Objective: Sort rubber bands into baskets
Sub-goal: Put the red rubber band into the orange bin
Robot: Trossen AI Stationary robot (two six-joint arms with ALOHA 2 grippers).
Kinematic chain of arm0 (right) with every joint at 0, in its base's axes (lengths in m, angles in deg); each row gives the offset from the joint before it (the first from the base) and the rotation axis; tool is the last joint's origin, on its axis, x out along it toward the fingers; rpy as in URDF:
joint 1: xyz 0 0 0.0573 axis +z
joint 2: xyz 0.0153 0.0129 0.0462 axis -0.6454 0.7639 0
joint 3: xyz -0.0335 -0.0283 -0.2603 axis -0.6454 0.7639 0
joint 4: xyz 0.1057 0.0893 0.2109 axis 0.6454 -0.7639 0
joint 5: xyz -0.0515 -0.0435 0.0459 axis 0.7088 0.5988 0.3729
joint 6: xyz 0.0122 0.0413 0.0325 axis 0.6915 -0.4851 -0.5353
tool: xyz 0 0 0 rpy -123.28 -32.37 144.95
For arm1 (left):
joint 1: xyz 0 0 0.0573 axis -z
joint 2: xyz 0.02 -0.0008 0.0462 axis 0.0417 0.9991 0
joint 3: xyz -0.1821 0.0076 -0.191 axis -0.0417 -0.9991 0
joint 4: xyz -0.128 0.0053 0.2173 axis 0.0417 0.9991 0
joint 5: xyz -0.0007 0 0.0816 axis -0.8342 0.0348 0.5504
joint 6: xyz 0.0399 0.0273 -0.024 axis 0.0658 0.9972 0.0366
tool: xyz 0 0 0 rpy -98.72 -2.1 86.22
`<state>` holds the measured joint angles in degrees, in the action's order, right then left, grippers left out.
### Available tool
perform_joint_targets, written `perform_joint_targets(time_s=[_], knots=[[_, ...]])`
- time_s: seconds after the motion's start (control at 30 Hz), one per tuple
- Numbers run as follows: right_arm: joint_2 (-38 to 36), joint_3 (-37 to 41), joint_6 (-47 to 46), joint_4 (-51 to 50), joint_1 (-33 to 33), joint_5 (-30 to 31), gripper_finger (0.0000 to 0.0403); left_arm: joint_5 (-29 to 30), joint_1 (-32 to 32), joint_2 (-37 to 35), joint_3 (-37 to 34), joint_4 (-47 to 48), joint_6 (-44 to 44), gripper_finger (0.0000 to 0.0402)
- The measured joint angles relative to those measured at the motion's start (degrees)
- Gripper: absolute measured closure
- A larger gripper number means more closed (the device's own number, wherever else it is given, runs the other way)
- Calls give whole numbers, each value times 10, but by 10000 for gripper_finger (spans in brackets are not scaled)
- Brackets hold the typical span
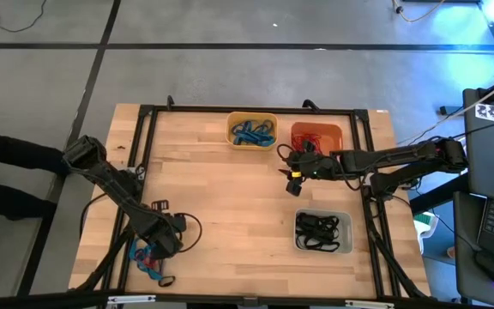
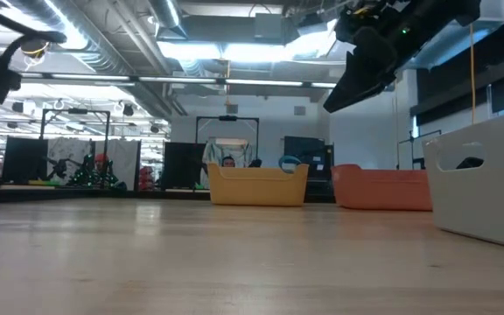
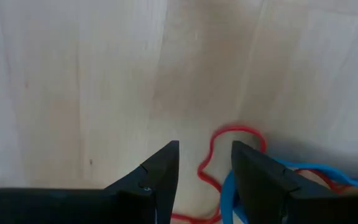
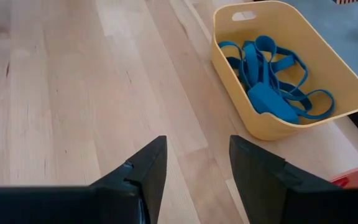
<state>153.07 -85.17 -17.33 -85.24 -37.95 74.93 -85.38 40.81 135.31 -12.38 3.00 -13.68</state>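
The left gripper [image 3: 204, 171] is lowered over the small heap of unsorted rubber bands [image 1: 148, 257] at the near left corner of the table [image 1: 230, 215]. Its fingers are parted, and nothing is clamped between them. A red band [image 3: 229, 140] is seen lying in the gap and just ahead of the tips, with a blue band [image 3: 303, 171] beside it on the wood. The gap is judged to be set for closing on that red loop, so the pick appears to be the step in hand.

The right gripper [image 4: 194, 168] is held above the bare table just in front of the orange basket [image 1: 317, 137], in which red bands are collected. Its fingers are apart and empty, and the arm seems to be kept there out of the way, waiting.

The yellow basket [image 4: 284, 68] is placed at the far edge beside the orange one, and only blue bands are gathered in it. The pale grey basket [image 1: 322, 232] is set nearer, on the right, and is filled with black bands. One colour is thus kept to each tub, and the sorting is judged to be well advanced, with only the little heap under the left arm left to clear.
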Motion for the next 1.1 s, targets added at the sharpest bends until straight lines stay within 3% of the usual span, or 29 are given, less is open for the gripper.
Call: perform_joint_targets(time_s=[0.17, 0.5, 0.73, 1.1], knots=[[0, 0, 0, 0, 0, 0, 228, -4, 0, 0, -24, -47, 3, 259], [0, 0, 0, -1, 0, 4, 228, -35, 0, -2, -51, -53, -14, 259], [0, 0, 0, -1, 0, 4, 228, -38, 0, -1, -53, -76, 24, 263], [0, 0, 0, -1, 0, 4, 228, -49, 0, -1, -53, -93, 65, 389]])
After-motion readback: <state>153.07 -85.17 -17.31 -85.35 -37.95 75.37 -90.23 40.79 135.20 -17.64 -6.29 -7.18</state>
